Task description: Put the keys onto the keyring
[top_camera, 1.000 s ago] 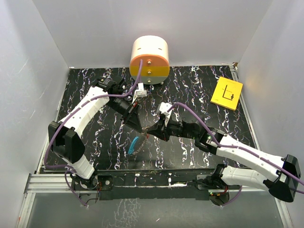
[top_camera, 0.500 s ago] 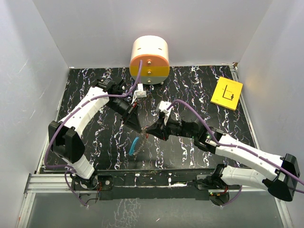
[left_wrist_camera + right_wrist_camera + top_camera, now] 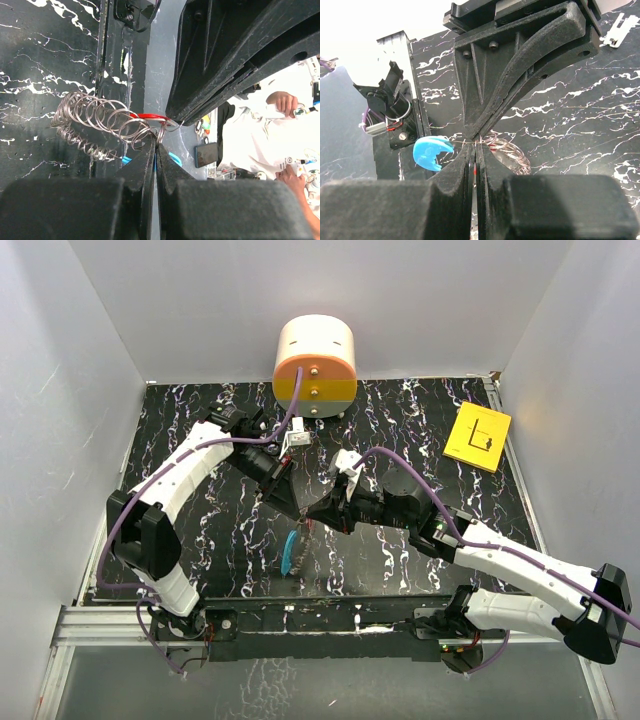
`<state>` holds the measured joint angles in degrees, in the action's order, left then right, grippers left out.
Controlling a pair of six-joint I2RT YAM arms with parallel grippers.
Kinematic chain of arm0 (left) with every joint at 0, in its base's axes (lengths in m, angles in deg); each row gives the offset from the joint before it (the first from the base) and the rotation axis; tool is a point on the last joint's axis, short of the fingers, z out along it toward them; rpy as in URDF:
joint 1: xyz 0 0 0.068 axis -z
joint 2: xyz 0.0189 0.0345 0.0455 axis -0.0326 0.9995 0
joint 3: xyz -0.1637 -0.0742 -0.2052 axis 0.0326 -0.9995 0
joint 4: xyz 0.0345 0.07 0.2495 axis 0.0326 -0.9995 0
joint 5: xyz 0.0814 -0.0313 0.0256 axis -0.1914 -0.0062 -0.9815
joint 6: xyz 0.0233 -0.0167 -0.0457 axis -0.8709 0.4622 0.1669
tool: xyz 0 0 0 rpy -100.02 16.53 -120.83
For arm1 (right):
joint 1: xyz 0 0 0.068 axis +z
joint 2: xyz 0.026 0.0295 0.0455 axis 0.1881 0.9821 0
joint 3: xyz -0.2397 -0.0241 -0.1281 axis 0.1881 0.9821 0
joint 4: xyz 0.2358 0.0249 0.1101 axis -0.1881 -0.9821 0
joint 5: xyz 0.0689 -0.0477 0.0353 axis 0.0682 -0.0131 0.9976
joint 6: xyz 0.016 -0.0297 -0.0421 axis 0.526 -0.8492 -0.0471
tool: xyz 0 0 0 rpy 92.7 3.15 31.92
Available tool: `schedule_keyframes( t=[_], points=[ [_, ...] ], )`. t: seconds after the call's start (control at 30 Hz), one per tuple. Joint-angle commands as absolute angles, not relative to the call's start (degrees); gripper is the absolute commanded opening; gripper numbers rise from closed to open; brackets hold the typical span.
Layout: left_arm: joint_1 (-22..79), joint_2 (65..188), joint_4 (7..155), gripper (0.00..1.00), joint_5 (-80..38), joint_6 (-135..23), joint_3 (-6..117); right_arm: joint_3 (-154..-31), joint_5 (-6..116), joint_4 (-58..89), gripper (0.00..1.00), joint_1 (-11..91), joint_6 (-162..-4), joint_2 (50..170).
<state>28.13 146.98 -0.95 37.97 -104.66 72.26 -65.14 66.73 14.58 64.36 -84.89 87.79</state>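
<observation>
- The black surface (image 3: 420,430), veined with white, fills the floor between pale walls.
- A round drum (image 3: 315,365), cream above and orange below, stands at 12 o'clock on the far edge.
- A yellow card (image 3: 478,437) lies flat at 2 o'clock, well apart from everything else. Its black mark is too small to read.
- The left hand (image 3: 298,508) reaches in from 8 o'clock to the middle of the surface. Its fingers are pressed narrow, and in its wrist view their tips pinch a wire turn at the end of the keyring's coil.
- The right hand (image 3: 320,512) comes in from 4 o'clock and meets the left hand tip to tip. Its fingers are likewise pressed together, with a thin red sliver between them.
- The keyring (image 3: 289,552) hangs at the two hands, near the middle of the surface. Its silvery coil sits just beside the fingertips, and its bright-blue part hangs toward 6 o'clock.
- The key (image 3: 147,116), a small red piece, lies across the end of the coil and runs into the right hand's tips.
</observation>
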Motion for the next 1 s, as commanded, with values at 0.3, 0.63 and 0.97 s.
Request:
schedule_keyframes(
  t=[0.3,0.63,0.97],
  points=[
    [28.24,147.03,-2.32,0.15,41.42,-107.25,73.66,-68.99,68.14,20.45,0.08,64.36,-83.96,87.30],
    [28.81,147.19,-2.31,0.26,41.15,-108.85,74.49,-69.20,68.39,20.63,0.08,64.39,-83.89,87.50],
    [28.85,146.67,-2.20,0.30,31.47,-117.54,84.71,-69.23,68.84,19.54,0.08,64.37,-83.37,86.60]
  ],
)
